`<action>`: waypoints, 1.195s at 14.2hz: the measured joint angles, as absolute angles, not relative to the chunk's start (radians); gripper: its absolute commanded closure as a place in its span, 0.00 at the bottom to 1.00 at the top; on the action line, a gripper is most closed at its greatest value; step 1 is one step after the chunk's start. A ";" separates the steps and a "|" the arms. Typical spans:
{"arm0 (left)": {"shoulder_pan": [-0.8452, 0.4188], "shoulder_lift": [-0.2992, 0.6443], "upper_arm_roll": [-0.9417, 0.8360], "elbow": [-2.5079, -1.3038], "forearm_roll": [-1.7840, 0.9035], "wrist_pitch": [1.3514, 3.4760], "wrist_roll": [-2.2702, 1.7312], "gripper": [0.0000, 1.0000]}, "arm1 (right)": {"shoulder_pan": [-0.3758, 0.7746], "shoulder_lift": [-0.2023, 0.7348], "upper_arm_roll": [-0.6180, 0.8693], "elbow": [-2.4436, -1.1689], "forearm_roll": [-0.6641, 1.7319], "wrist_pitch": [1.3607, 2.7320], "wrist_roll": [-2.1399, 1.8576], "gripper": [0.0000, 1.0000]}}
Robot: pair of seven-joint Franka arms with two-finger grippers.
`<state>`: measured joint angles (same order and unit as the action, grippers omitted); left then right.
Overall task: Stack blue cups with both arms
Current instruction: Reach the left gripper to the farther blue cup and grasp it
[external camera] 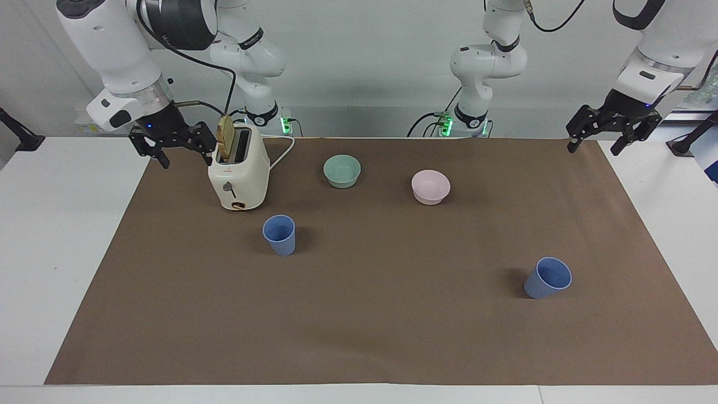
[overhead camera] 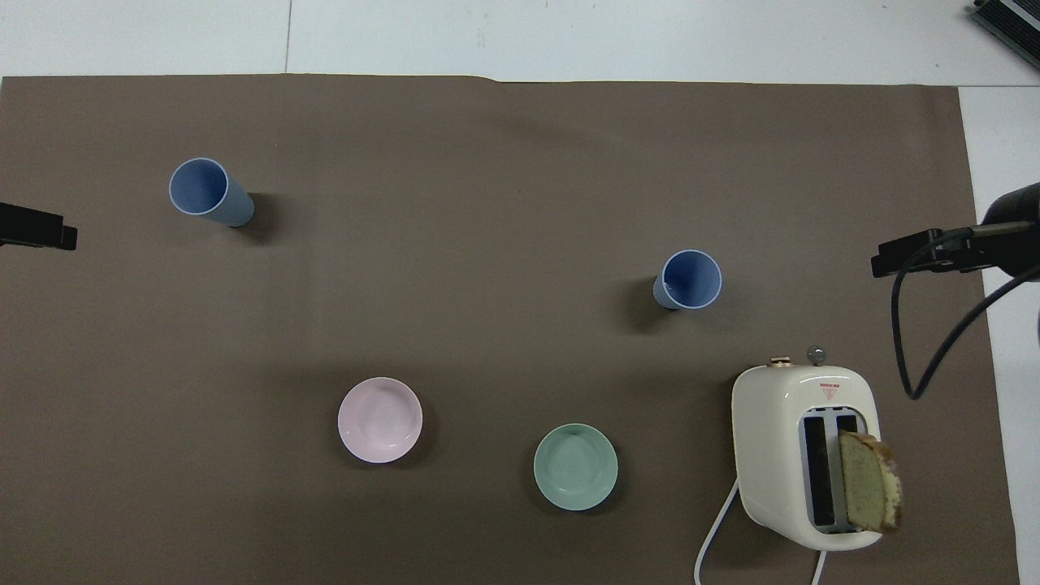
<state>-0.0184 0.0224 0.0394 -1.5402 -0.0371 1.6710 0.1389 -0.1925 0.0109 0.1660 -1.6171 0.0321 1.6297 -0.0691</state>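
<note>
Two blue cups stand upright and apart on the brown mat. One cup (external camera: 279,234) (overhead camera: 689,279) is just farther from the robots than the toaster. The other cup (external camera: 547,278) (overhead camera: 207,191) is toward the left arm's end of the table, farther out still. My right gripper (external camera: 187,160) (overhead camera: 918,255) is open and empty, raised beside the toaster over the mat's edge. My left gripper (external camera: 591,147) (overhead camera: 36,236) is open and empty, raised over the mat's edge at its own end. Neither gripper touches a cup.
A cream toaster (external camera: 238,174) (overhead camera: 804,451) with a bread slice (overhead camera: 868,491) sticking out stands toward the right arm's end. A mint-green bowl (external camera: 342,170) (overhead camera: 575,466) and a pink bowl (external camera: 430,187) (overhead camera: 379,419) sit near the robots. The right gripper's cable (overhead camera: 934,349) hangs by the toaster.
</note>
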 measured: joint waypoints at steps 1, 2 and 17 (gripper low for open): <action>-0.018 0.046 0.040 -1.541 -0.037 1.705 0.139 0.00 | -0.193 0.011 0.166 -1.617 0.032 1.630 -0.069 0.00; -0.018 0.075 0.040 -1.542 -0.037 1.742 0.139 0.00 | -0.193 0.011 0.166 -1.617 0.032 1.630 -0.069 0.00; 0.009 0.480 0.043 -1.607 -0.074 2.261 0.153 0.81 | -0.193 0.011 0.166 -1.617 0.032 1.630 -0.069 0.00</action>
<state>0.0087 0.4804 0.0430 -1.6073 -0.0737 2.2614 0.1526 -0.1925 0.0109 0.1660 -1.6171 0.0321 1.6297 -0.0691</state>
